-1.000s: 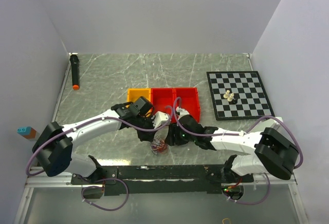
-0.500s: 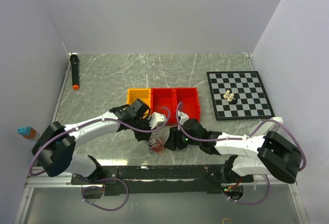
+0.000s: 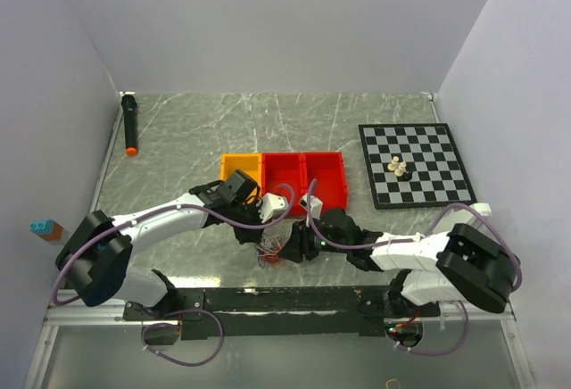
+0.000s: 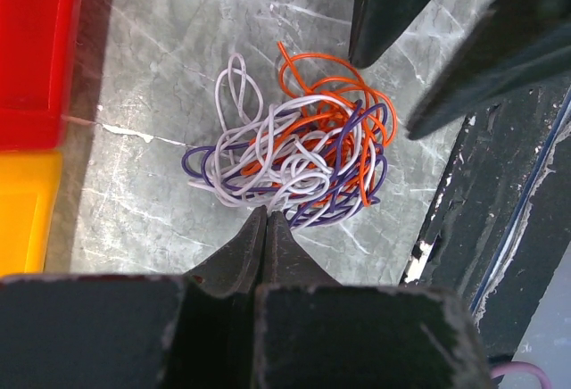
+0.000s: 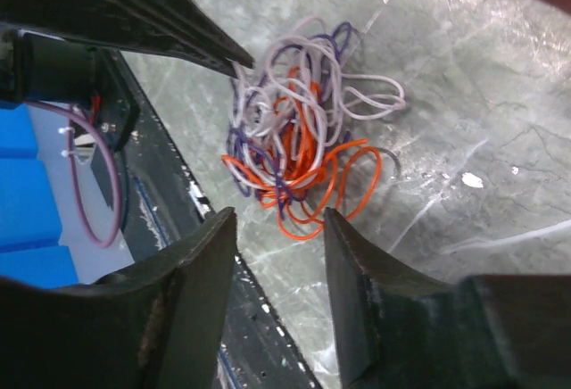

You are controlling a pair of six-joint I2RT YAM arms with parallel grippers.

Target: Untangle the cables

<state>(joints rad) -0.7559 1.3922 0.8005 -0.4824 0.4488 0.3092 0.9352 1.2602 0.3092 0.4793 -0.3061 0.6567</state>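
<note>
L gripper (image 4: pixel 266 219) shut at cables (image 4: pixel 299 153) edge, R gripper (image 5: pixel 278 228) agape over orange loop (image 5: pixel 321 184) — we risk dragging whole clump, tightening knots.

**Colours: tri-colour clump on a marbled surface**

Cables (image 4: pixel 294 161): white, orange-red and purple strands, all mixed. Surface (image 3: pixel 196 130): grey-green with white veining. Orange-yellow bin (image 3: pixel 239 164) beside red bins (image 3: pixel 323 171). Chessboard (image 3: pixel 428 144): black-and-white checks; chess pieces (image 3: pixel 399 168) mostly pale cream. Microphone (image 3: pixel 130 121): black, orange tip. Left tool (image 4: pixel 266 218) and right tool (image 5: pixel 278 219): black. Arms (image 3: pixel 161 217): white, black joints.
</note>
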